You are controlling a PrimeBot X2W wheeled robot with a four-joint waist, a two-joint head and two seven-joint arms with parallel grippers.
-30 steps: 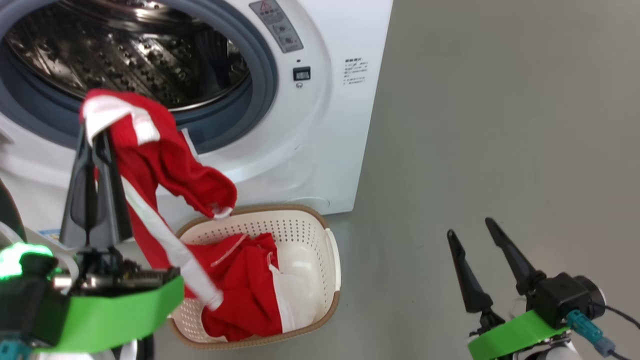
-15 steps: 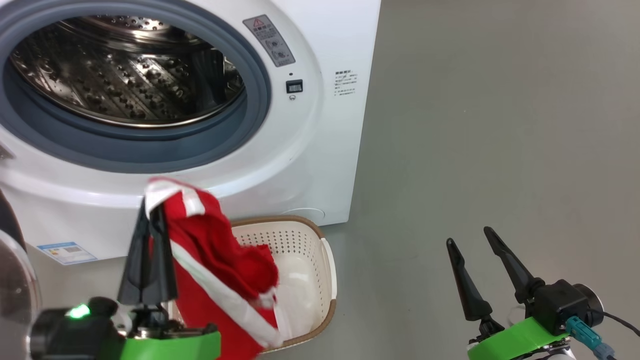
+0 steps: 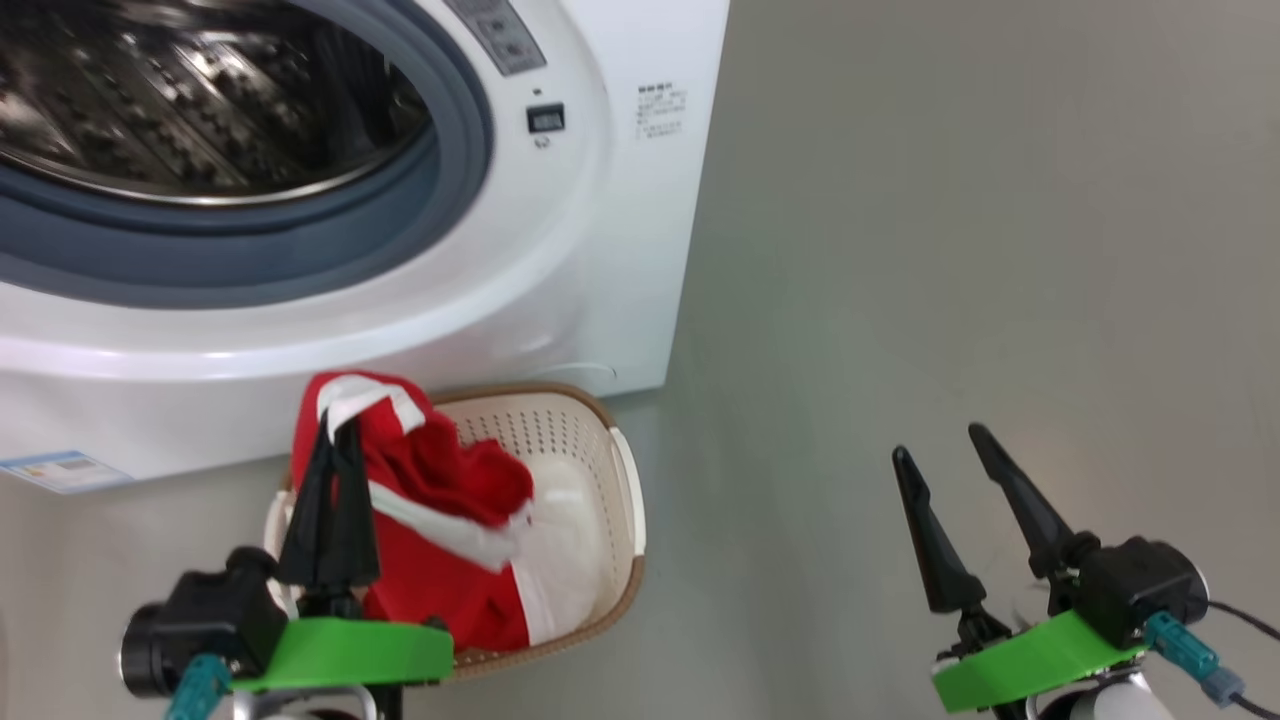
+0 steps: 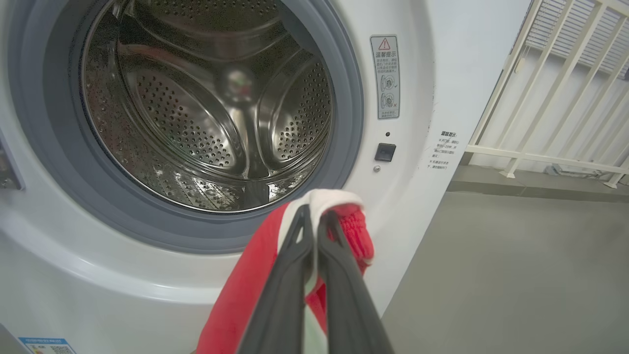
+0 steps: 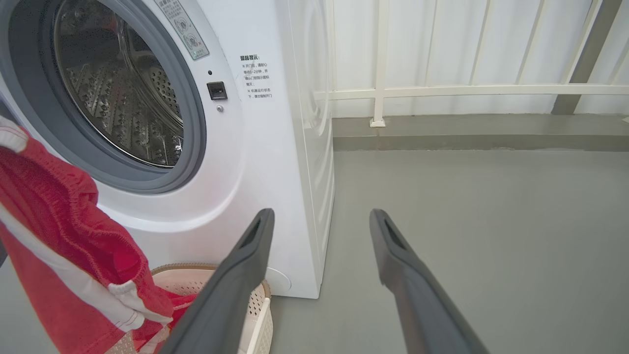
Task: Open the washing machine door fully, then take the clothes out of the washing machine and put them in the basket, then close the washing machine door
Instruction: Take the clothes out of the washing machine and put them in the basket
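- My left gripper (image 3: 338, 432) sits low at the left of the head view. Its fingers point up and are pressed together, pinching a fold of the clothes (image 3: 440, 485).
- My right gripper (image 3: 938, 447) sits low at the right. It holds nothing, and its fingers are spread wide, leaning slightly left.
- My two arms are well apart.

Lighting's bright and flat all round, barely a soft shadow on the grey floor (image 3: 950, 250). Head view is smeary: the washing machine (image 3: 610, 260) front and its steel drum (image 3: 200, 100) look motion-blurred, the white nearly blown out. Wrist views are sharper, with glints on the drum, bowed edges and blurry close-up fingers (image 4: 280, 305).
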